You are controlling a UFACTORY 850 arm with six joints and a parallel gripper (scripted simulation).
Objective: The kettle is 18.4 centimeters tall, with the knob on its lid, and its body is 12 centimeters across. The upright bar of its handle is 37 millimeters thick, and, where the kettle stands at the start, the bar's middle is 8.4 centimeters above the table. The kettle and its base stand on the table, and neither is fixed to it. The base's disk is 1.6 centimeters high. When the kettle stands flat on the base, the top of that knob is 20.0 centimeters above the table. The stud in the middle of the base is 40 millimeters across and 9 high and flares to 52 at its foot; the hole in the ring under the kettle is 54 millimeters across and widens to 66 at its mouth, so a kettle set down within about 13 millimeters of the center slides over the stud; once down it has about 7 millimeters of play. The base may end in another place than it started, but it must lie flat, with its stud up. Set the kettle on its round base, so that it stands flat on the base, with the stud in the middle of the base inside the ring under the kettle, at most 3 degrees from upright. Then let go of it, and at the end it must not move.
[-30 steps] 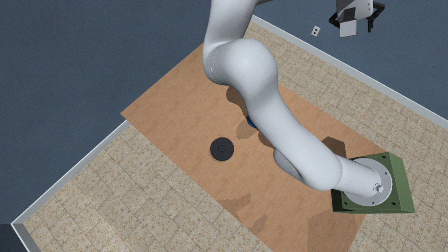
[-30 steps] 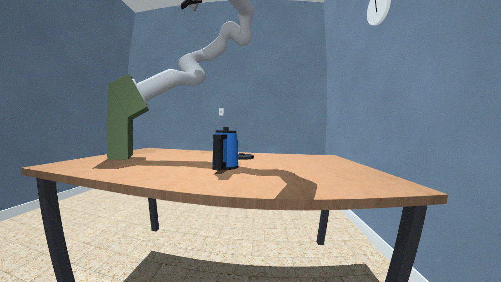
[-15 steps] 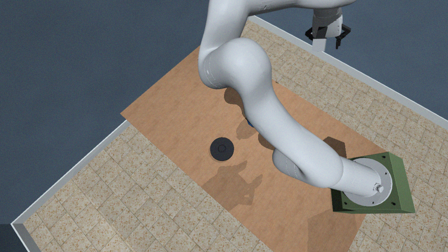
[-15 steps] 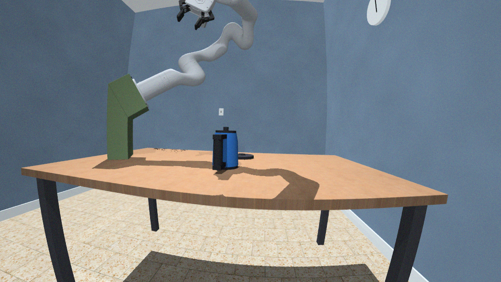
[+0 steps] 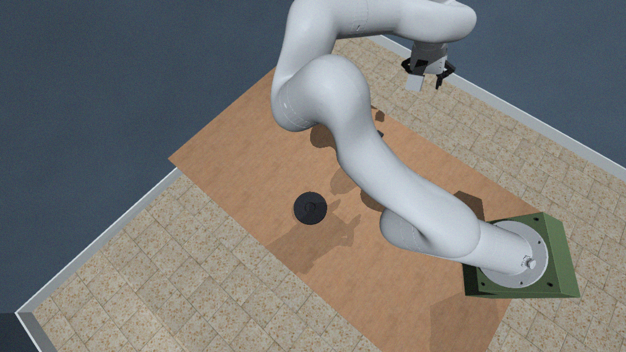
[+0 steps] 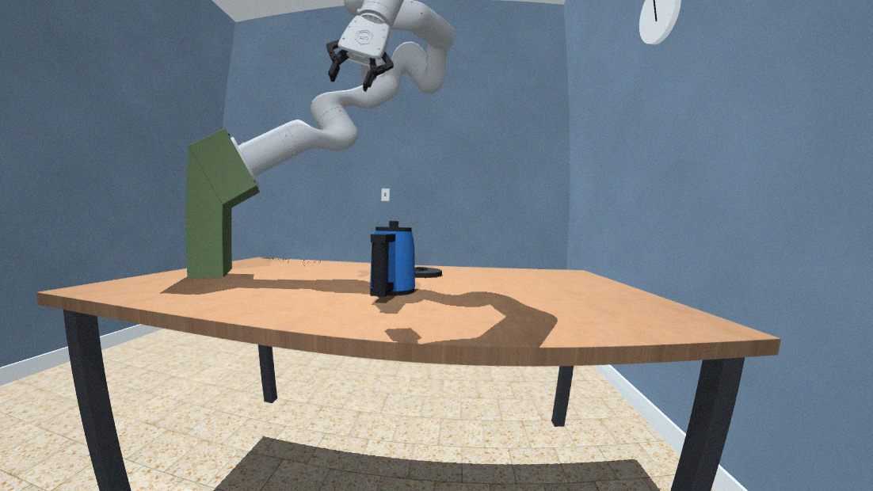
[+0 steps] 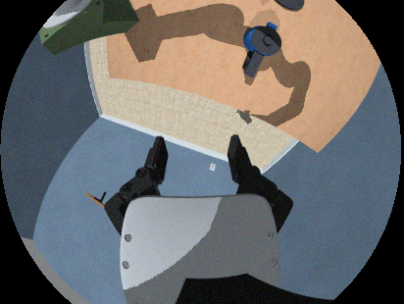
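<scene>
— Standing upright on the wooden table, the blue cylindrical kettle with its black handle bar is just beside its flat round black base, not on it.

— And the black-fingered gripper?

— High above, well apart, fingers spread, holding nothing. I'd descend squarely onto the handle bar, clamp at mid-height, and keep the kettle plumb before centring over the stud.

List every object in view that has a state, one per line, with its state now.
Kettle: upright on the table, lid on, not on its base.
Round base: flat on the table, stud up, nothing on it.
Gripper: open, holding nothing, high above the table.
</scene>
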